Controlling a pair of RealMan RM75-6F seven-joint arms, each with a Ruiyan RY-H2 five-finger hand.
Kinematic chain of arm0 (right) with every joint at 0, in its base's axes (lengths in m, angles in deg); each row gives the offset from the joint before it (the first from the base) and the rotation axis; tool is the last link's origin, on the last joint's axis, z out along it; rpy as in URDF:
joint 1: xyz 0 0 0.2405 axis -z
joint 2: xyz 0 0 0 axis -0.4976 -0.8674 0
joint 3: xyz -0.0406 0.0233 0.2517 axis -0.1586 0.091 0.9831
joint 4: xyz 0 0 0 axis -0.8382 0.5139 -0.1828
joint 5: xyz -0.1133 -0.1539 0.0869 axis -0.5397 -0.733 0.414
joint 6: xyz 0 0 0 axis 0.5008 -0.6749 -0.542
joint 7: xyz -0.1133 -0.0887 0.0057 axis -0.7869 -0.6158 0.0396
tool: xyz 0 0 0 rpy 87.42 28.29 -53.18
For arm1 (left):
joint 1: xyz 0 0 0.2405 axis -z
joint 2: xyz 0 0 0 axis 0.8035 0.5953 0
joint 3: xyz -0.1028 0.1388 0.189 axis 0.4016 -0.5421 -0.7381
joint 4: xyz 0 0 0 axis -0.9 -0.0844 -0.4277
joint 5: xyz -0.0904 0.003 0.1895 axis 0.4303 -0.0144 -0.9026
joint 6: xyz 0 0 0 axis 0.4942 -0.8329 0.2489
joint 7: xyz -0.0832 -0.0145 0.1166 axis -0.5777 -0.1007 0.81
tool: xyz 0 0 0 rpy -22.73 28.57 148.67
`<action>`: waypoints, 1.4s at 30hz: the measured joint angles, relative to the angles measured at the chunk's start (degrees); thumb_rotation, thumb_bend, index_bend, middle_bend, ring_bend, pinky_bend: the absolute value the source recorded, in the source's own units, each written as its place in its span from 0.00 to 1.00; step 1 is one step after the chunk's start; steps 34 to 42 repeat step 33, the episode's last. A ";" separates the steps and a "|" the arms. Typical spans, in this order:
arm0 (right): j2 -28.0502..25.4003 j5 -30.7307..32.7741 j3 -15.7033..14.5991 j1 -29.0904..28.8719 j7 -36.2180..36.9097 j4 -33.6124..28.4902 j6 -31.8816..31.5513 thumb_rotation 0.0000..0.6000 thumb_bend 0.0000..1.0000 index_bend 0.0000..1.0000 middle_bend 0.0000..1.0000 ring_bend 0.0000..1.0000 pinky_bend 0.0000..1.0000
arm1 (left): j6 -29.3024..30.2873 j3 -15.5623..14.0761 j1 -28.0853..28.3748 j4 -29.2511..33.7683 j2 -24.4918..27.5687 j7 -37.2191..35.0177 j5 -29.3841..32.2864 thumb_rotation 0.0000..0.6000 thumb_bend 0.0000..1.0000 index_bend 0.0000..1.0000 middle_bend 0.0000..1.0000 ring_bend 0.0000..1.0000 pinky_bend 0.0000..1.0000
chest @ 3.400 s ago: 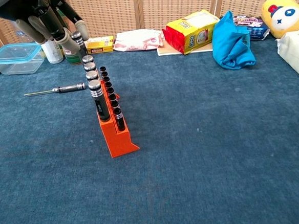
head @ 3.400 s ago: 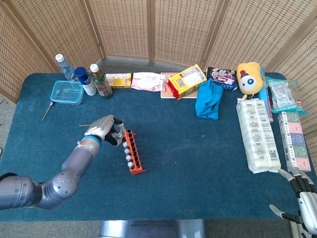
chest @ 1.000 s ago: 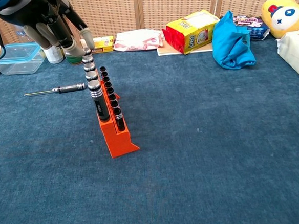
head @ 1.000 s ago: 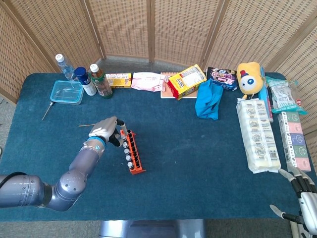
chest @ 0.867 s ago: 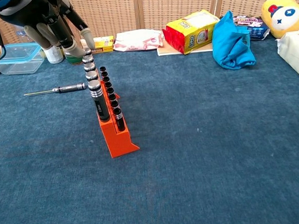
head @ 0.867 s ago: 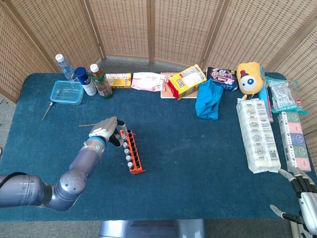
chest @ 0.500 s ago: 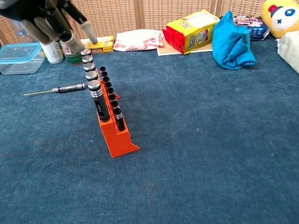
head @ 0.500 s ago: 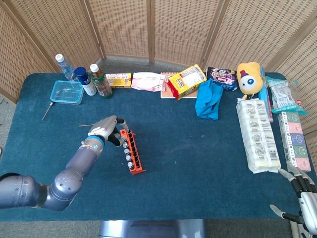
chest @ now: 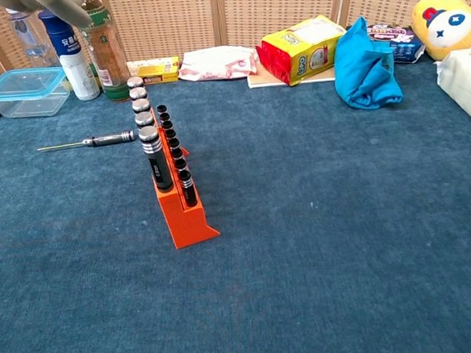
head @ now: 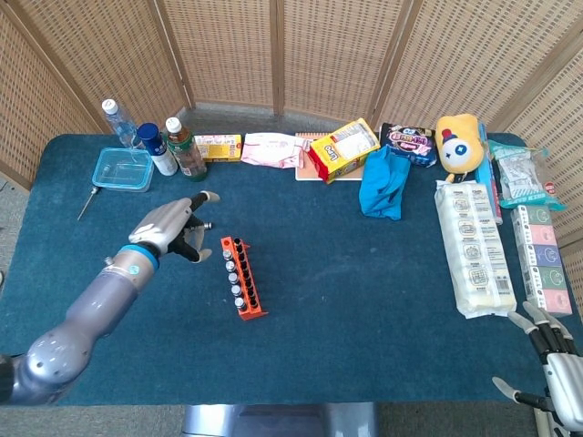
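Note:
An orange tool rack (head: 244,293) stands on the blue table cloth, filled with several black bits and silver-capped drivers (chest: 145,122). In the chest view the rack (chest: 183,215) runs away from me at centre left. My left hand (head: 173,225) hovers above the table just left of the rack's far end, fingers spread and holding nothing. Only a blurred edge of that left hand (chest: 55,6) shows in the chest view's top left corner. A loose screwdriver (chest: 87,141) lies flat left of the rack. My right hand (head: 553,368) is at the table's near right corner, fingers apart and empty.
Bottles (head: 187,150) and a clear box (head: 121,169) stand at the back left. A yellow snack bag (head: 344,150), blue cloth (head: 383,184) and yellow plush (head: 458,141) line the back. Long white packs (head: 472,246) lie along the right side.
My left hand has let go of the far driver now standing in the rack. It has lifted up and to the left, with its fingers opened wide.

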 measured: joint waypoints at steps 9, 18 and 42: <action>-0.08 0.02 0.36 0.49 -0.07 -0.06 -1.48 1.00 0.00 0.16 0.06 0.00 0.00 | 3.40 -0.94 -13.89 6.66 5.52 -6.19 -26.50 1.00 0.09 0.00 0.00 0.00 0.24; 0.12 1.27 1.45 1.12 -0.30 0.45 -3.22 1.00 0.00 0.16 0.06 0.00 0.00 | 18.40 -10.89 -38.07 5.20 5.98 -15.96 -69.40 1.00 0.09 0.00 0.00 0.00 0.17; -0.25 2.94 2.57 2.41 -0.06 0.68 -5.46 1.00 0.00 0.16 0.06 0.00 0.00 | 43.53 -28.21 -67.64 -36.55 -11.90 -38.77 -99.28 1.00 0.09 0.00 0.00 0.00 0.14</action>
